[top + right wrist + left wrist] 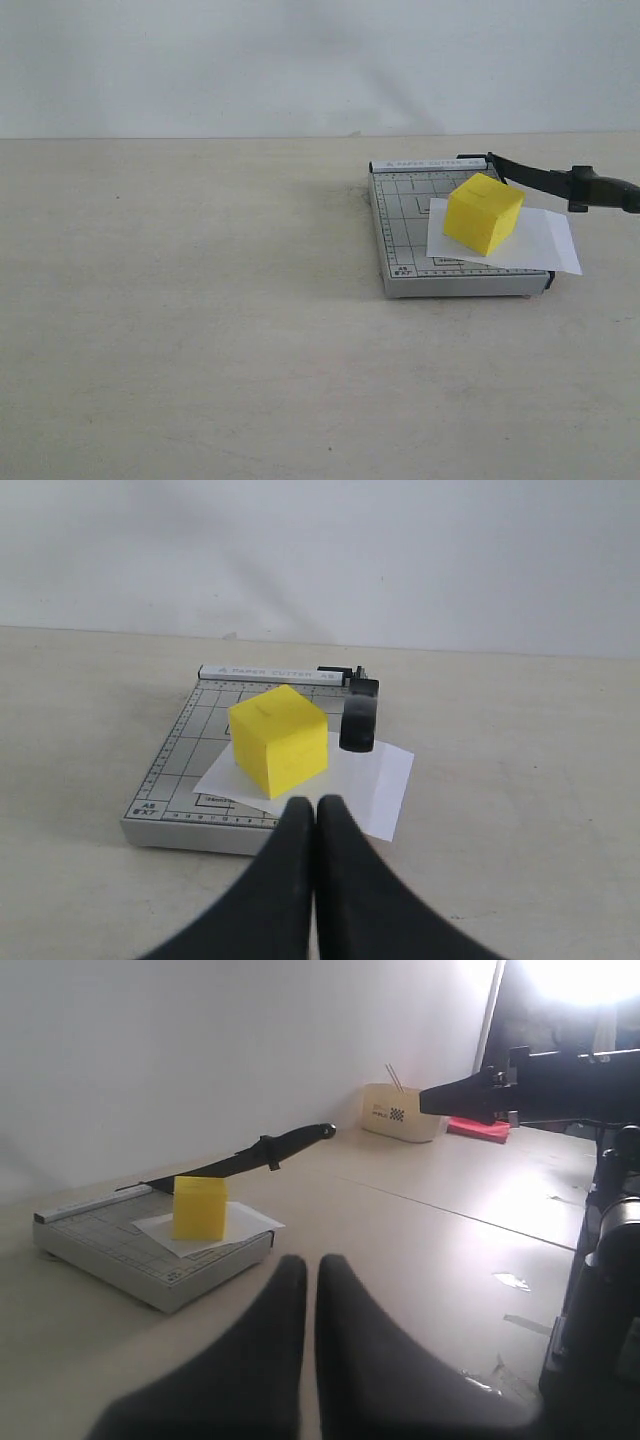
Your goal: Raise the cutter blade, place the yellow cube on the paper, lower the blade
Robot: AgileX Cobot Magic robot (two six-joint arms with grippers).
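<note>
The yellow cube stands on the white paper, which lies across the right side of the grey gridded trimmer base and overhangs it. The cutter blade is tilted up from its hinge at the base's far corner, with its handle in the air to the right and nothing holding it. Neither gripper shows in the exterior view. My left gripper is shut and empty, well short of the cube and blade. My right gripper is shut and empty, just before the paper, cube and blade handle.
The trimmer sits on a pale tabletop against a white wall. In the left wrist view, a beige box and a red object stand at the far end, and the other arm hangs dark above the table.
</note>
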